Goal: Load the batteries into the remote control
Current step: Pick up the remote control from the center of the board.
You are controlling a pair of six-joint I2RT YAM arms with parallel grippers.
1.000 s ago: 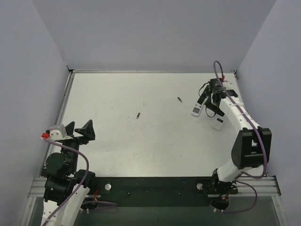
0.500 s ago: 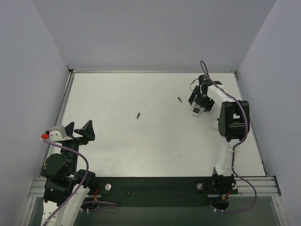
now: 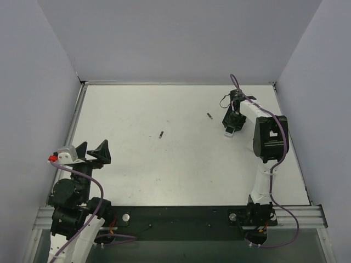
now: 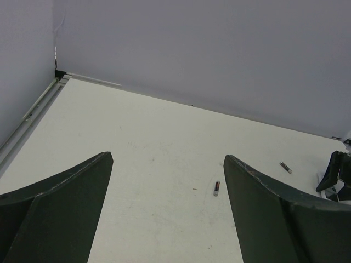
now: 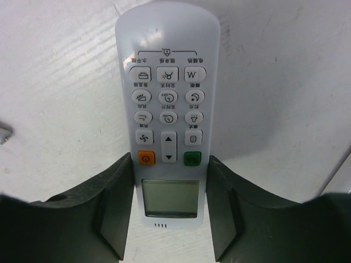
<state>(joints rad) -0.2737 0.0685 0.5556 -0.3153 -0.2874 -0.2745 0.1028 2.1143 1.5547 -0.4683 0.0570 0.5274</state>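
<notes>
The white remote control [image 5: 167, 109] lies face up on the table, its buttons and small screen showing. My right gripper [image 5: 170, 164] has closed on its screen end, both dark fingers pressed against its long sides. From above, the right gripper [image 3: 233, 121] sits over the remote control [image 3: 228, 131] at the far right. One battery [image 3: 209, 115] lies just left of it, and another battery [image 3: 161, 134] lies near the table's middle. My left gripper [image 3: 92, 153] hovers open at the near left, and both batteries [image 4: 216, 188] [image 4: 285, 167] lie far beyond its fingers.
Grey walls [image 3: 175, 38] close in the white table [image 3: 164, 175] on the left, back and right. A black rail [image 3: 181, 216] with the arm bases runs along the near edge. The right arm's dark link [image 3: 269, 137] reaches over the table's right side.
The right arm came down and slightly left onto the remote control, and its jaws narrowed from wide open onto the remote's sides. The left arm has not moved.
</notes>
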